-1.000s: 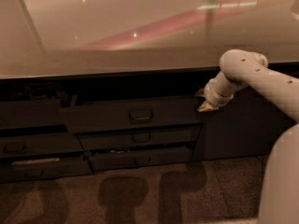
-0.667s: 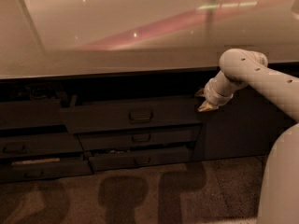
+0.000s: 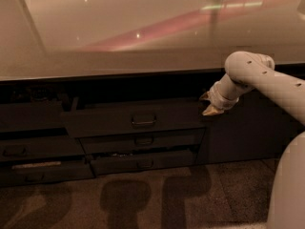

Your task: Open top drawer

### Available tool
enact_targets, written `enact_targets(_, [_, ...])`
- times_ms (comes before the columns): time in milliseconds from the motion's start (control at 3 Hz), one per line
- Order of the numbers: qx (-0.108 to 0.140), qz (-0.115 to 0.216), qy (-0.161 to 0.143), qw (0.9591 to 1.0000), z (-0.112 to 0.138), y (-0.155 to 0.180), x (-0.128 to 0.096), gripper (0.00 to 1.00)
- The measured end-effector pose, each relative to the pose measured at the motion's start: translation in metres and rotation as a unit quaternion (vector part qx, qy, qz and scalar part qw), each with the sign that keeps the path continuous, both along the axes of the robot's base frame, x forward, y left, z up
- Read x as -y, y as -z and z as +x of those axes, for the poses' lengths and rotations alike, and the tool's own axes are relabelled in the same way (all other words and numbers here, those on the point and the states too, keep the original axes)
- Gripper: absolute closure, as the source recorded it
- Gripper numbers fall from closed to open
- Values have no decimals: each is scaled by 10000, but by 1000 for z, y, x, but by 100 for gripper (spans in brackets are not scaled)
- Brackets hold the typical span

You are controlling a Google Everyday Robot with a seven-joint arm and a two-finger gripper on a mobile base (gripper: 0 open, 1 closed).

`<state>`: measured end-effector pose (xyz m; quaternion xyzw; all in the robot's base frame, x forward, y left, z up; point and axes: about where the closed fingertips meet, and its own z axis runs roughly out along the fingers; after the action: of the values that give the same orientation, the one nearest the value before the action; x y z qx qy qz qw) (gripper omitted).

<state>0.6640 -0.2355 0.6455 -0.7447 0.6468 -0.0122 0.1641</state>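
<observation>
Well, arm [image 3: 267, 78] bent, gripper [image 3: 207, 105] beside top drawer [image 3: 105, 123]

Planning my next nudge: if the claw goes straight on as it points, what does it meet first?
Probably the right end of the top drawer: the claw points down and slightly left at it, well right of its handle. Depth is unclear.
</observation>
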Motion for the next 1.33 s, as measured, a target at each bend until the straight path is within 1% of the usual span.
enact_targets(333, [-5, -35, -41, 10000, -7, 3, -1, 100])
enact_targets(1000, [-6, -34, -42, 10000, -7, 0, -1, 100])
enact_targets(1333, [-2, -11, -79, 10000, -17, 4, -1, 100])
